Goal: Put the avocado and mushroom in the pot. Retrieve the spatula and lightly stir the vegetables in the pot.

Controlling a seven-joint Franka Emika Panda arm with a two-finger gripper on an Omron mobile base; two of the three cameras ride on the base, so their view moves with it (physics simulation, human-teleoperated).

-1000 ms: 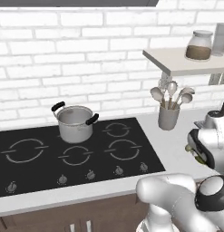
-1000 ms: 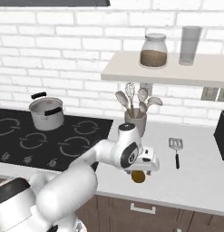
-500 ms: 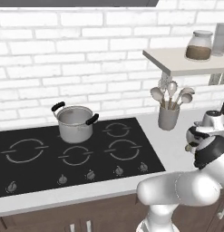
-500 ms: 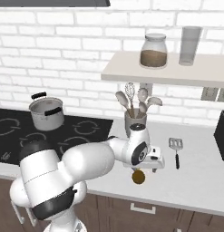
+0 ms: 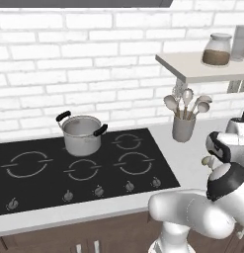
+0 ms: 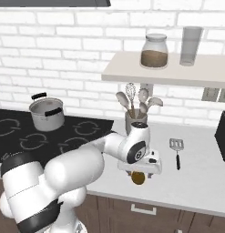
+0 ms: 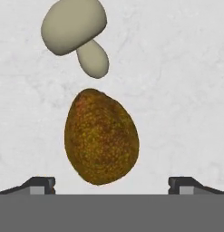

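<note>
- Pincer (image 7: 111, 183): spread wide and empty. In the hand view we see its two dark tips far apart at the bottom edge, with the avocado (image 7: 101, 137) between and beyond them; neither tip touches it.
- From the right base view we see the hand poised low over the pale worktop (image 6: 200, 182), camera facing down, the avocado showing just beneath it. We judge this to be the approach for the first pick (nothing gripped yet).
- Mushroom (image 7: 77, 34): lies on its side just beyond the avocado, stem towards it. The two look very close; we cannot tell whether they touch. That closeness is likely why the hand centres on the avocado's long body, so the tips can pass down its flanks clear of the mushroom.
- Pot (image 5: 82, 133): stands upright on the black hob (image 5: 39, 188), at the rear burner, well apart from the vegetables. From here it looks empty.
- Spatula (image 6: 176, 148): flat on the worktop, to the right of the grey utensil cup (image 6: 133, 122), near the hand and untouched.
- Both placements and the stirring remain to be done.
</note>
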